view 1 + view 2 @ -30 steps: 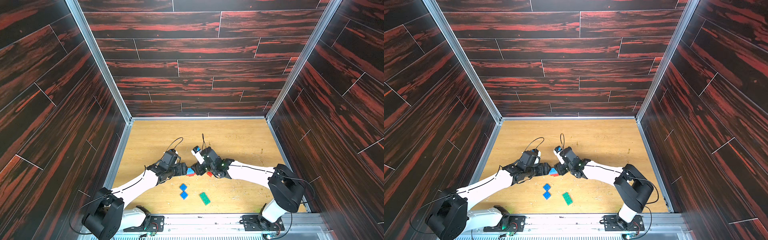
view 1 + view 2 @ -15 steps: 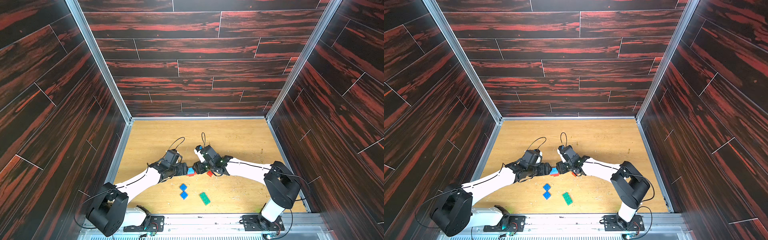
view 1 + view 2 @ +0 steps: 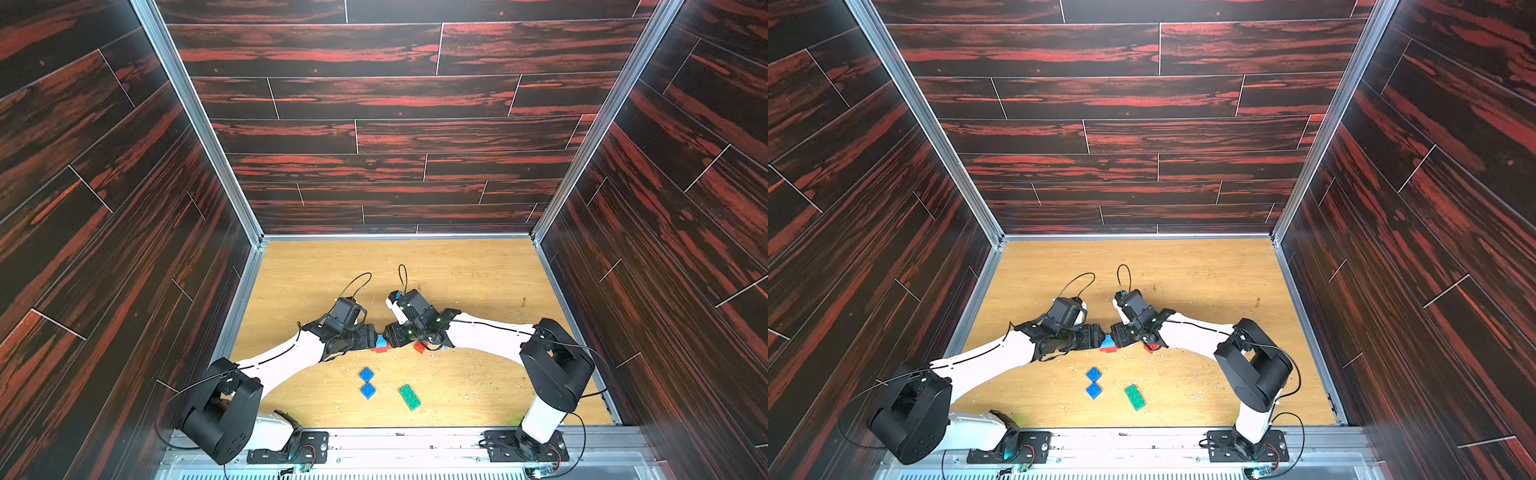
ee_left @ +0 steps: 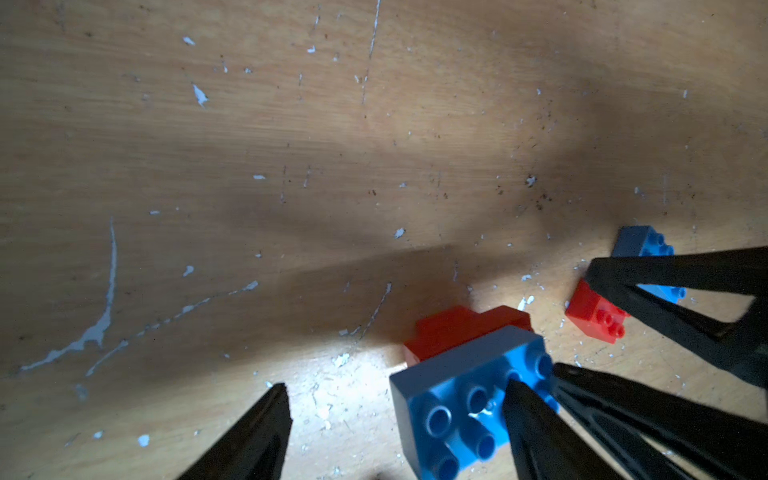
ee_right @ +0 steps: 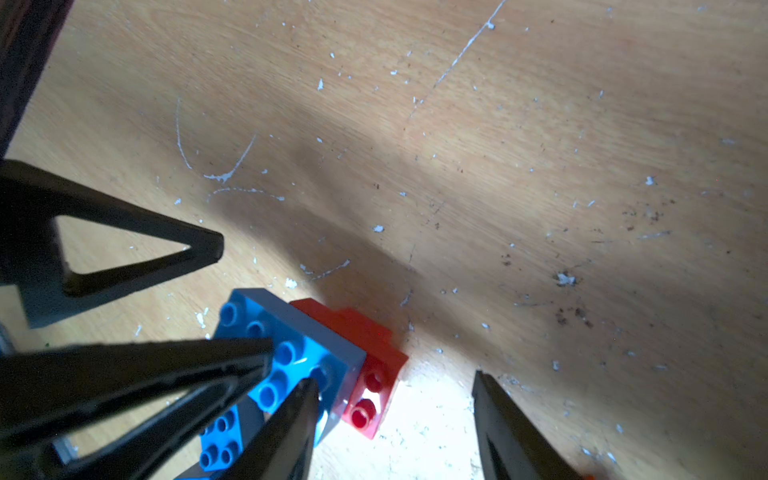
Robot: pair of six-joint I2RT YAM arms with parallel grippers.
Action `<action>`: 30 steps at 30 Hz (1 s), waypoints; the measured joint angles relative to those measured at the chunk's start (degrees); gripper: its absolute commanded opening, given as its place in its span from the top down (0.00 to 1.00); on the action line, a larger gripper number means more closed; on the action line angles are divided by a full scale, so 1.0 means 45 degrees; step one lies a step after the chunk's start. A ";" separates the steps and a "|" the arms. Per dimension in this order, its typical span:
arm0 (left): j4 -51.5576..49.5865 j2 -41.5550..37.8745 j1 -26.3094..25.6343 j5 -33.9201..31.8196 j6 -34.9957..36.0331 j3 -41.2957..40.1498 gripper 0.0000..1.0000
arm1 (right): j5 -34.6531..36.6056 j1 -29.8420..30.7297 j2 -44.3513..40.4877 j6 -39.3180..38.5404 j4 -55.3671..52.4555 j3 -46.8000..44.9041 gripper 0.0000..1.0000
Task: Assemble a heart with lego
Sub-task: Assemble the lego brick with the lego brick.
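The left claw [image 4: 395, 384] is seen standing wide open with nothing gripped; one fingertip [image 4: 523, 399] is laid on the studs of a light blue brick [image 4: 453, 411], while the other is held clear over the bare table [image 4: 249, 166]. From the opposite side the right claw [image 5: 395, 377] is set against the same brick, roughly half open and likewise empty, with one fingertip [image 5: 299, 399] on the studs. Under the blue brick, just past both claws' tips, red bricks [image 4: 461, 332] are partly covered. This stack is judged to be the beginning of the heart [image 3: 380, 344], and the step to be the seating of the blue brick. The push is best given straight down and shared evenly between both tips, so that the brick is not tipped and the red base is not slid aside. Beyond the right claw a loose red brick [image 4: 594, 316] and a second light blue one [image 4: 642, 243] are found. Behind both claws, nearer the robot, two dark blue squares [image 3: 366, 374] and a green brick [image 3: 409, 397] are not yet used.
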 measured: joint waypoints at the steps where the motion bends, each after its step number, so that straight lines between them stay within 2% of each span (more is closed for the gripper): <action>1: 0.0000 0.0000 0.0000 0.0005 -0.0024 0.0000 0.17 | 0.0010 0.0000 0.0000 0.0000 -0.0005 0.0000 0.37; 30: -0.0146 -0.0170 -0.0005 -0.0316 -0.0787 -0.0228 0.20 | -0.0019 0.0175 0.0481 -0.0078 -0.0525 0.0738 0.37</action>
